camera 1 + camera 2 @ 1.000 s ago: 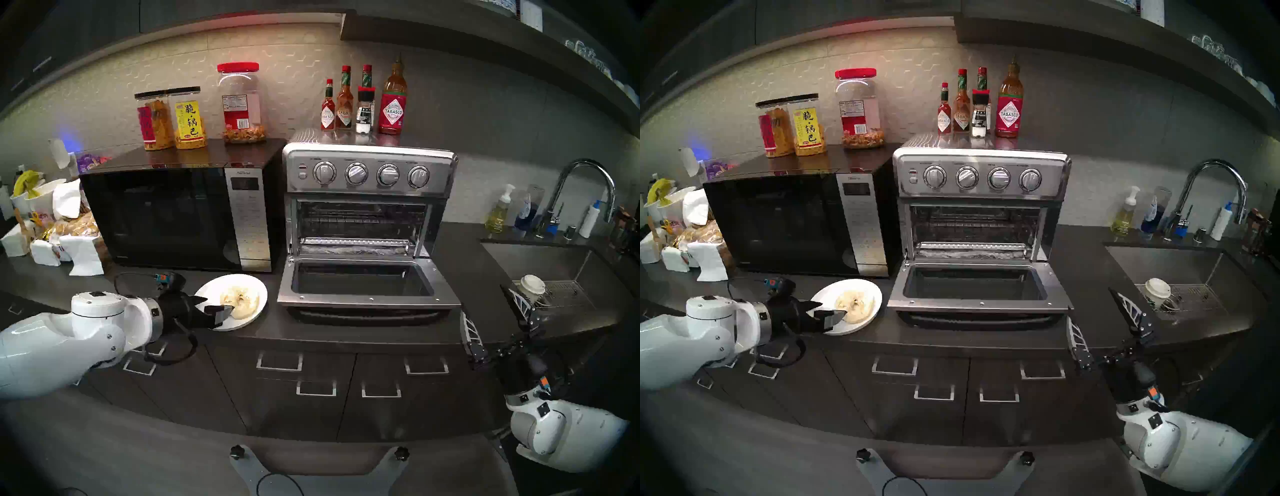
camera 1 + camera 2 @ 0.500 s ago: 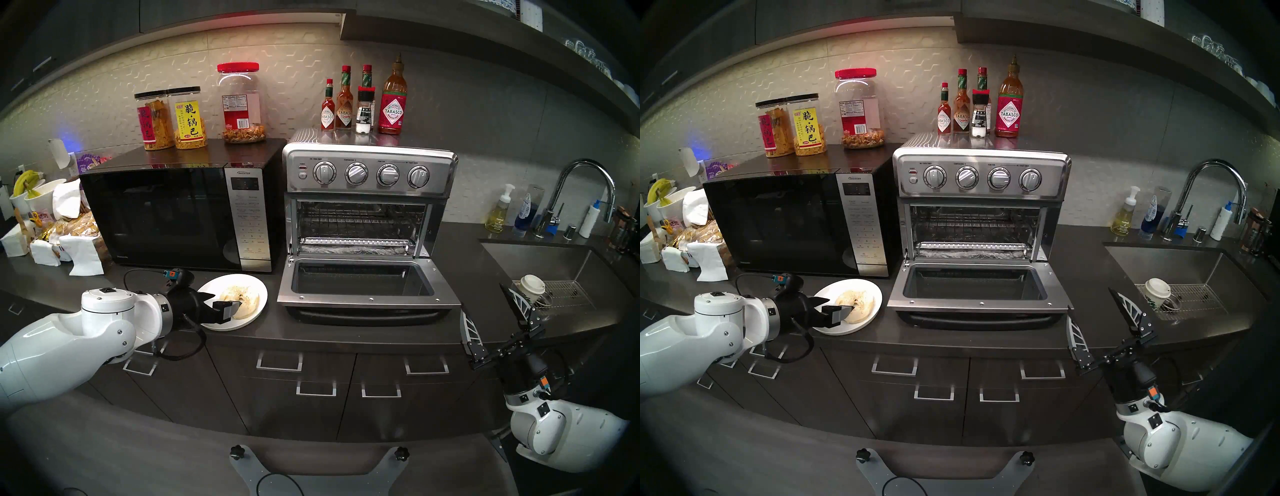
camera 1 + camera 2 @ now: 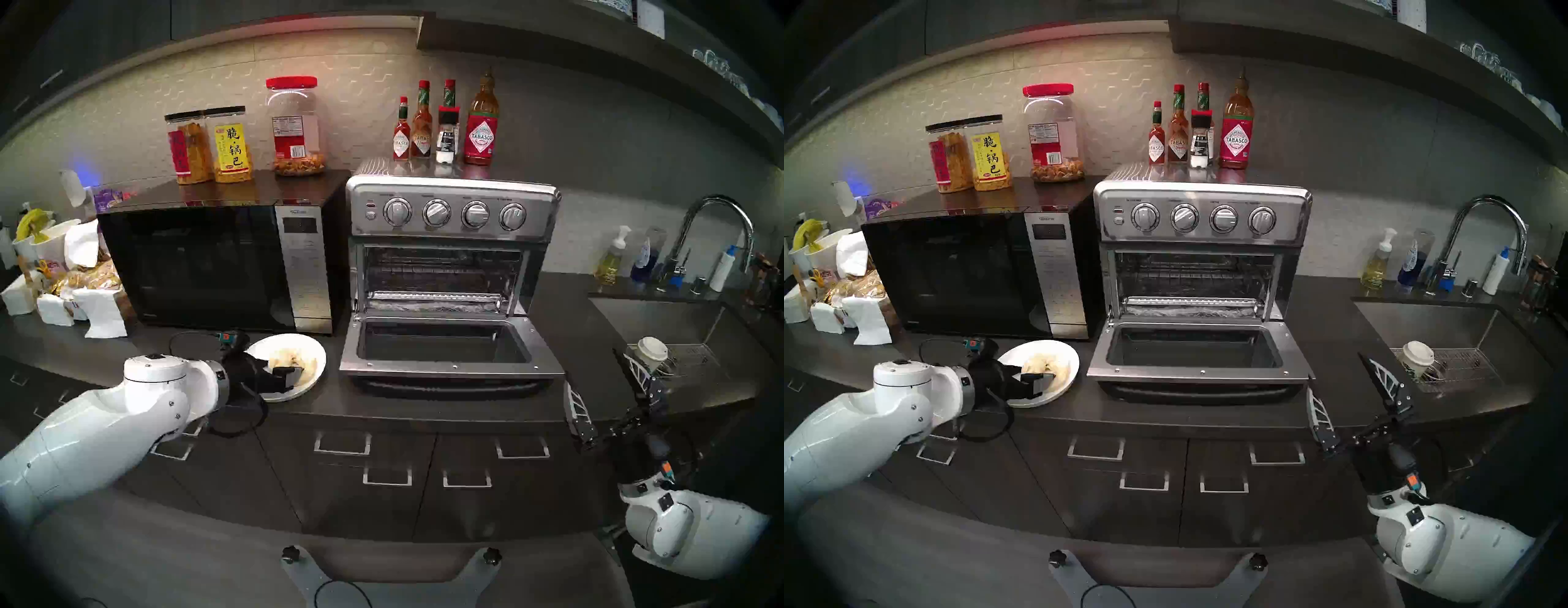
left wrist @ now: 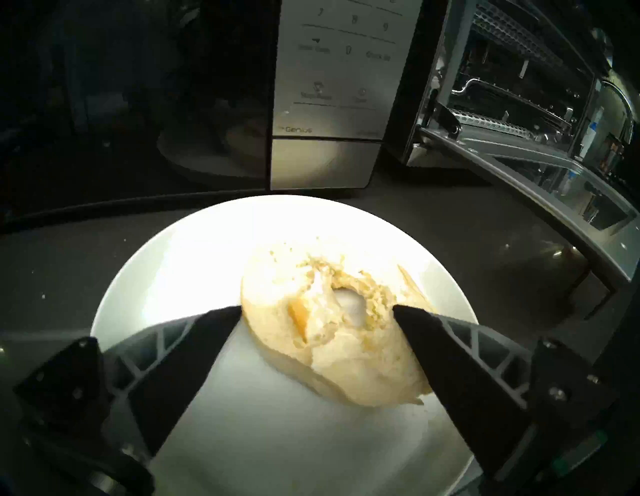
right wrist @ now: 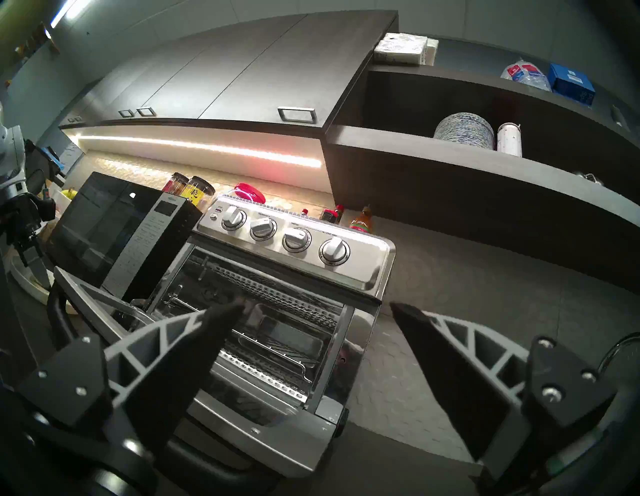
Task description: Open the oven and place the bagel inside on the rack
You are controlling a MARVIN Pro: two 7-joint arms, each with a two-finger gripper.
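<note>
The pale bagel point(image 4: 332, 350) lies on a round white plate point(image 4: 194, 263) on the dark counter, left of the oven point(image 3: 449, 212). My left gripper point(image 4: 317, 308) hangs low over the plate, open, with one black finger point(image 4: 207, 332) at the bagel's left edge and the other over its right side. In the head view it point(image 3: 287, 370) covers part of the bagel point(image 3: 297, 356). The oven's glass door point(image 3: 445, 370) is folded down flat, and the wire rack point(image 3: 441, 274) shows inside. My right gripper point(image 3: 590, 367) stands open and empty off the door's right corner.
A black microwave point(image 3: 199, 267) stands right behind the plate, with snack jars point(image 3: 229, 148) on top. Sauce bottles point(image 3: 481, 123) sit on the oven. At the right are a sink point(image 3: 662, 322), a paper cup point(image 3: 652, 350) and a faucet point(image 3: 717, 220). Bread bags point(image 3: 85, 288) crowd the far left.
My left arm has pushed forward and to the right, bringing the open gripper from the plate's near rim to either side of the bagel. The right arm has hardly moved.
</note>
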